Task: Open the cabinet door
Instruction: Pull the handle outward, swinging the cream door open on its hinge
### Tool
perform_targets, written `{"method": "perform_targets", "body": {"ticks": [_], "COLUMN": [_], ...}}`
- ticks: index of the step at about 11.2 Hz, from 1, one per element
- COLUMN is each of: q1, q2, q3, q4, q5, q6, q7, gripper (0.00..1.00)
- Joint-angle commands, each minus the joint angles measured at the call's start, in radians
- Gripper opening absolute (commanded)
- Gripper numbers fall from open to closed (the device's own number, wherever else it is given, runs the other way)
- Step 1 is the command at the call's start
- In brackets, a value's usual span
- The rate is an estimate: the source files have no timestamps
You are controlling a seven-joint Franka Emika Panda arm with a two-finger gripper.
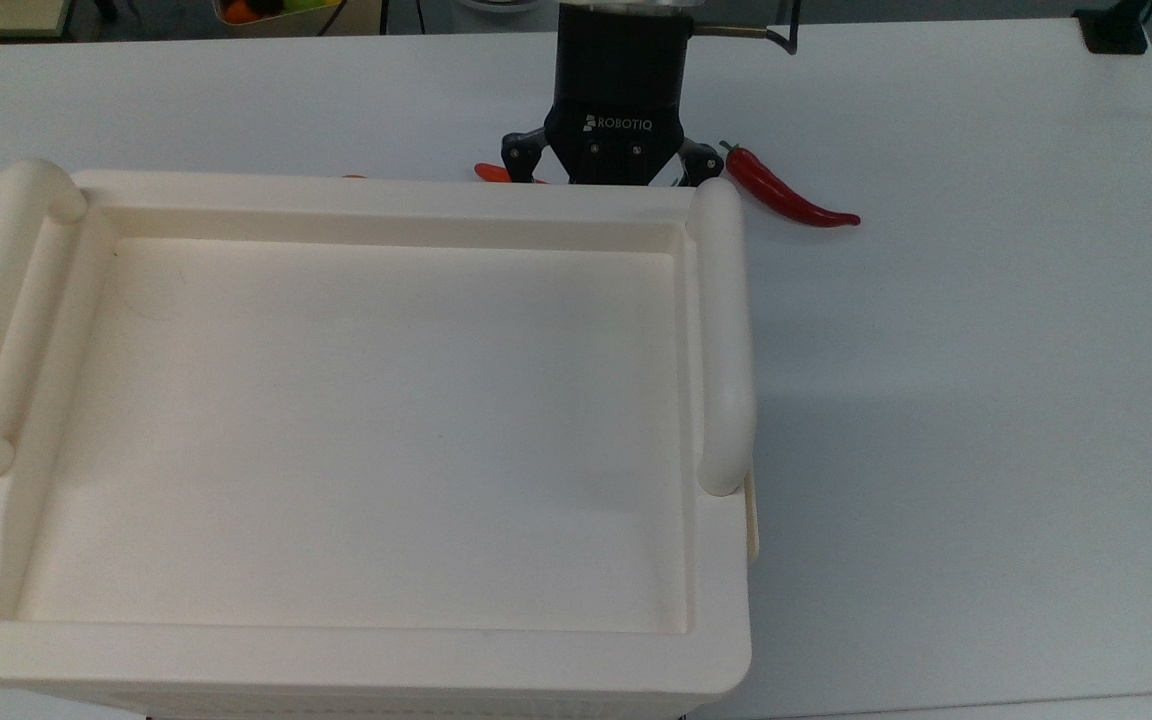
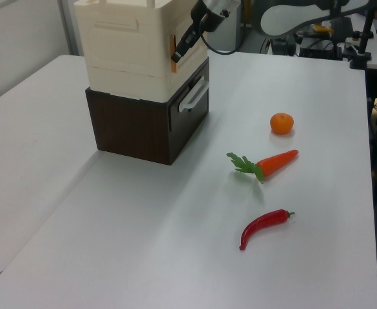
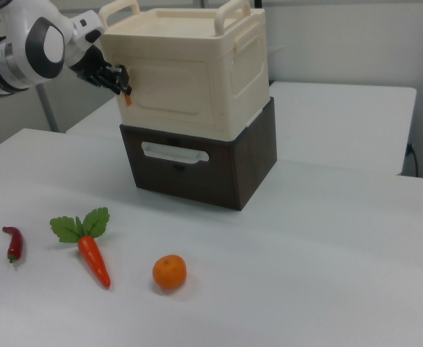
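Observation:
The big cream cabinet stands on a dark brown drawer box. Its cabinet door is the front panel facing the vegetables. It lies flush with the body, also in the left view. A small orange tab sticks out at the door's edge, at the right view's left. My gripper reaches in from the side and sits right at that tab. In the left view the gripper points down along the door's near edge. From above, the gripper dips behind the cabinet's top rim.
The brown drawer box has a white handle. On the white table in front lie a red chili, a carrot and an orange. Two thick tube handles flank the cabinet's top.

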Motion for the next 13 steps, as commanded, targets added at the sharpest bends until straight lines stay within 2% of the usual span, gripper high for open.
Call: {"method": "perform_targets", "body": {"ticks": [1,3,5,9,10,11,12,13], "q1": [0.006,0.006,0.007,0.021,0.023,0.023,0.023,0.021], "q2": [0.001,-0.014,-0.04,-0.091,-0.095,-0.096,-0.1,-0.118], "q3": [-0.003,-0.003,-0.003,0.003,0.004,0.004,0.004,0.004], "q4": [0.004,-0.013,-0.04,-0.042,-0.042,-0.036,-0.03,-0.03], "q5": [-0.028,-0.026,-0.025,-0.011,-0.01,-0.007,0.0,0.003], "q6": [0.022,0.008,-0.021,-0.185,-0.214,-0.251,-0.283,-0.318], "q7": [0.028,0.03,0.03,0.033,0.034,0.034,0.033,0.033], "gripper": [0.16,0.08,0.07,0.08,0.15,0.28,0.6,0.78]}}
